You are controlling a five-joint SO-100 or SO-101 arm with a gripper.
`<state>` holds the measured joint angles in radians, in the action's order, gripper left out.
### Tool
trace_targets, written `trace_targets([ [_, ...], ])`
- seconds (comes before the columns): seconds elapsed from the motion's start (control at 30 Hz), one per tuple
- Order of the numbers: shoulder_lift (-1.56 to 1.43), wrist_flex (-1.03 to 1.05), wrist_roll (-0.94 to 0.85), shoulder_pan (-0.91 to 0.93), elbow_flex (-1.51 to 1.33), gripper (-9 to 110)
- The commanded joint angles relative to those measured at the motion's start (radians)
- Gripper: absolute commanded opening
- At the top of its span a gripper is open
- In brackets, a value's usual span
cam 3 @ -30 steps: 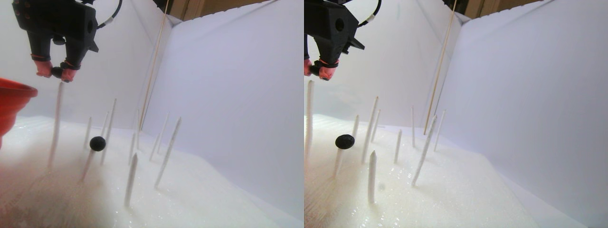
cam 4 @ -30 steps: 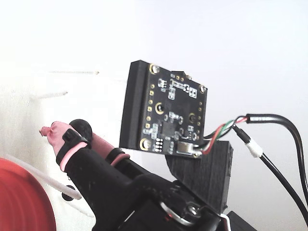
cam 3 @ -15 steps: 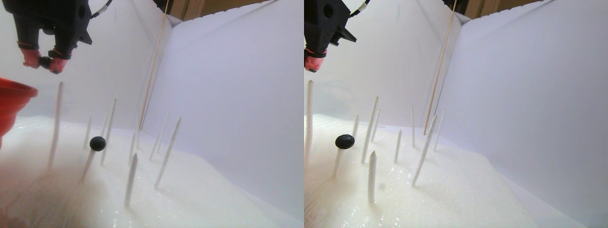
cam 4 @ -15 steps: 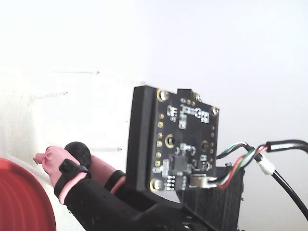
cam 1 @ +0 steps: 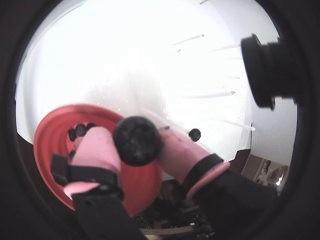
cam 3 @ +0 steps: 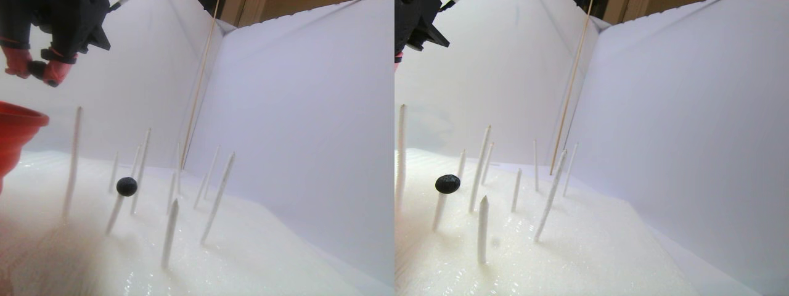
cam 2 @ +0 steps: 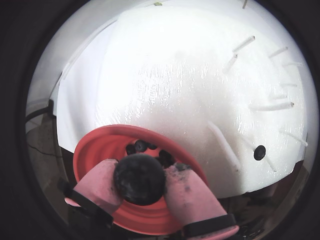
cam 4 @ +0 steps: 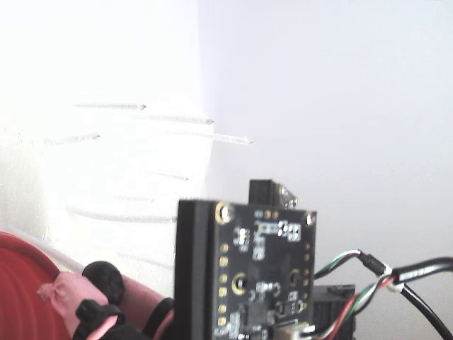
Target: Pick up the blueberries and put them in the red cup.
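My gripper (cam 2: pixel 141 181) is shut on one blueberry (cam 2: pixel 139 177), a matte black ball pinched between the pink fingertips (cam 1: pixel 97 147). In both wrist views it hangs over the red cup (cam 2: pixel 100 145), whose ridged inside holds several more blueberries (cam 2: pixel 141 146). The stereo pair view shows the gripper (cam 3: pixel 37 69) high at the top left, above and slightly right of the cup's rim (cam 3: pixel 15 120). Another blueberry (cam 3: pixel 126 186) sits on the tip of a white spike further right. In the fixed view the held blueberry (cam 4: pixel 102 278) is at the bottom left beside the cup (cam 4: pixel 21 283).
Several thin white spikes (cam 3: pixel 169 231) stand up from the white foam floor (cam 3: pixel 277 259). White walls (cam 3: pixel 296 111) close in the back and right. A camera circuit board (cam 4: pixel 262 269) with wires rides on the arm.
The gripper, still holding the blueberry, has risen and moved left in the stereo pair view, from above a spike to over the cup. In the fixed view it has dropped lower in the picture.
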<state>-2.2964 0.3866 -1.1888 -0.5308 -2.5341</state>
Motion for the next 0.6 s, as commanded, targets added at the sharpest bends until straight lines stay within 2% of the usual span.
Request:
trace_targets([
  [0.0,-0.129,0.044,0.021,-0.017,0.006,13],
  [0.57,-0.288,0.198,0.058,-0.066,-0.049,13],
])
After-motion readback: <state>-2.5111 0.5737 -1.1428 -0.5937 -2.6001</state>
